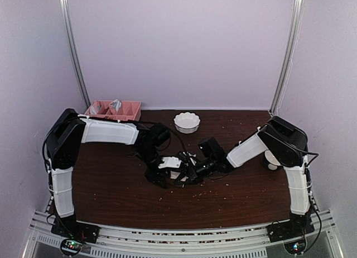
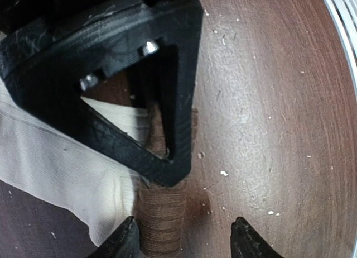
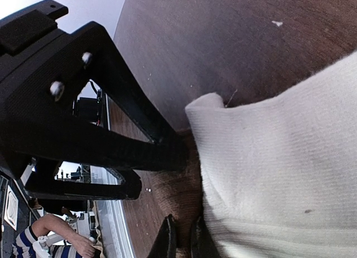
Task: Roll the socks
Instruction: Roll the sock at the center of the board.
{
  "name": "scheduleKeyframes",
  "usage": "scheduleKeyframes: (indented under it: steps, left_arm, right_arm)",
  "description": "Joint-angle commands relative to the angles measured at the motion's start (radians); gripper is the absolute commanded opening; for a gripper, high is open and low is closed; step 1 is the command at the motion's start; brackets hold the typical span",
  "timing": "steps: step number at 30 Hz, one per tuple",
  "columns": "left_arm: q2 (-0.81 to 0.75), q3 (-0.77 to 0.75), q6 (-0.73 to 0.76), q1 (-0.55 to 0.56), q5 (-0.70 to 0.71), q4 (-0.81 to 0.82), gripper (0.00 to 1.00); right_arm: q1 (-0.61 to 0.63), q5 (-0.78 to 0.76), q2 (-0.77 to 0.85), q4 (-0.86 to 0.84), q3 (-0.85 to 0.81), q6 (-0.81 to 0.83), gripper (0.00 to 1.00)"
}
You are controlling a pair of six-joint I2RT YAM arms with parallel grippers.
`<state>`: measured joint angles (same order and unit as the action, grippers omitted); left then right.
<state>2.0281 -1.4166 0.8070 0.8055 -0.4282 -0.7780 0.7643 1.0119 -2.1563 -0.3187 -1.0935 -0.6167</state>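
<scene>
The table (image 1: 111,185) is carrying both arms at its centre, the left arm (image 1: 109,132) and the right arm (image 1: 248,149) reaching in until their wrists are crowding each other. Under the tools the cream sock (image 2: 56,157) is lying spread flat, resting against and seemingly over the brown sock (image 2: 162,224), whose ribbed cuff is poking out towards the left wrist camera. The left gripper (image 2: 187,241) is standing apart, its fingers straddling that cuff without clamping it. The right gripper (image 3: 182,241) is showing its fingers drawn almost together, seemingly pinching a fold of the brown sock (the contact itself is sitting at the frame edge). Risks noted: the two tools are working so close together that a rolling stroke is likely to be knocking one finger into the other. A pinch on one layer only is liable to be dragging the brown sock out from beneath the cream one, leaving the pair unrolled. Crumbs (image 2: 224,173) are lying where the fabric could be gathering them in.
</scene>
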Motion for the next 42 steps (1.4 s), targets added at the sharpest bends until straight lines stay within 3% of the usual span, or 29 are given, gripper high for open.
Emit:
scheduleKeyframes:
  steps: [1, 11, 14, 23, 24, 25, 32, 34, 36, 40, 42]
  left_arm:
    - [0.008, -0.025, 0.001, 0.006, -0.008, -0.01, 0.52]
    - [0.086, -0.104, -0.047, 0.008, -0.018, -0.058, 0.12]
    - [0.128, -0.135, -0.081, -0.004, -0.016, -0.117, 0.05]
    - [0.227, -0.22, -0.185, -0.084, -0.075, -0.319, 0.0]
    - [0.235, -0.228, -0.196, -0.089, -0.08, -0.335, 0.0]
    - [0.244, -0.238, -0.208, -0.092, -0.082, -0.352, 0.0]
    - [0.269, -0.259, -0.247, -0.112, -0.148, -0.435, 0.0]
    - [0.268, -0.258, -0.25, -0.113, -0.147, -0.447, 0.0]
    - [0.264, -0.261, -0.247, -0.112, -0.155, -0.47, 0.0]
    - [0.248, -0.253, -0.239, -0.104, -0.146, -0.496, 0.0]
    - [0.242, -0.251, -0.246, -0.097, -0.134, -0.503, 0.0]
  right_arm:
    - [-0.006, -0.05, -0.075, 0.122, 0.024, 0.037, 0.0]
    - [-0.006, -0.069, -0.045, 0.121, 0.025, 0.068, 0.02]
    - [-0.006, -0.121, 0.006, 0.114, 0.049, 0.116, 0.24]
    - [-0.006, -0.297, 0.19, 0.04, 0.205, 0.242, 0.62]
    - [-0.006, -0.308, 0.204, 0.053, 0.218, 0.261, 0.91]
    - [-0.006, -0.334, 0.215, 0.07, 0.229, 0.279, 0.99]
    - [-0.004, -0.544, 0.368, 0.054, 0.38, 0.342, 1.0]
    - [-0.002, -0.664, 0.435, 0.062, 0.418, 0.358, 1.0]
    - [0.005, -0.878, 0.522, 0.073, 0.465, 0.362, 1.0]
    - [-0.002, -1.235, 0.696, 0.025, 0.571, 0.194, 1.0]
    - [-0.031, -1.17, 0.733, -0.105, 0.644, 0.121, 1.0]
